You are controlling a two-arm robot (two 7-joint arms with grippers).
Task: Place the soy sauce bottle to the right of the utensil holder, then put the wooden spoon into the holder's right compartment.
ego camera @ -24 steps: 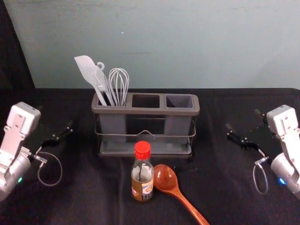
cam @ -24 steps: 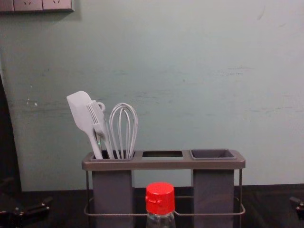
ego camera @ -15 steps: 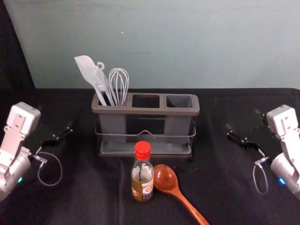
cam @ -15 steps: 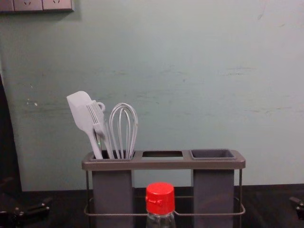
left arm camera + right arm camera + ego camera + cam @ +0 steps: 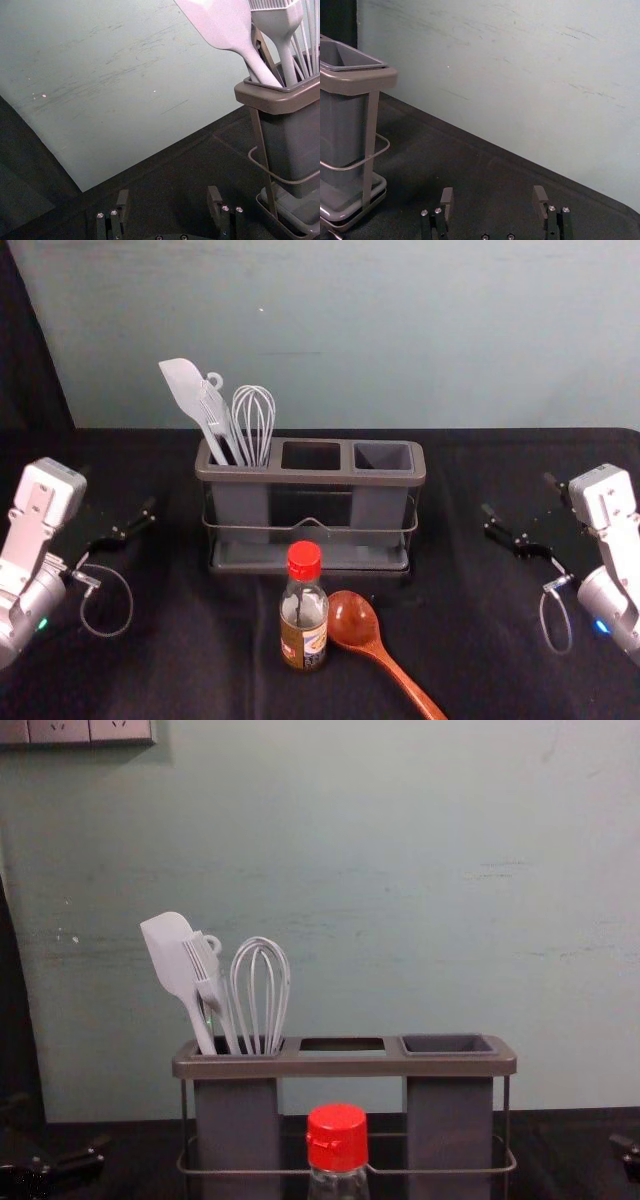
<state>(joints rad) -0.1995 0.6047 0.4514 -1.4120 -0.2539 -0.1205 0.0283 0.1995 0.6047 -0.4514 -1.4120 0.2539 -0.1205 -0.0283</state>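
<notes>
I could read no words, brands or numbers from my end; the label (image 5: 313, 644) on the soy sauce bottle (image 5: 303, 608) carried printing too small for me to make out.

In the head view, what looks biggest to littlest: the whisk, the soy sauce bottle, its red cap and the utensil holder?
1. Utensil holder
2. Soy sauce bottle
3. Whisk
4. Red cap
</notes>
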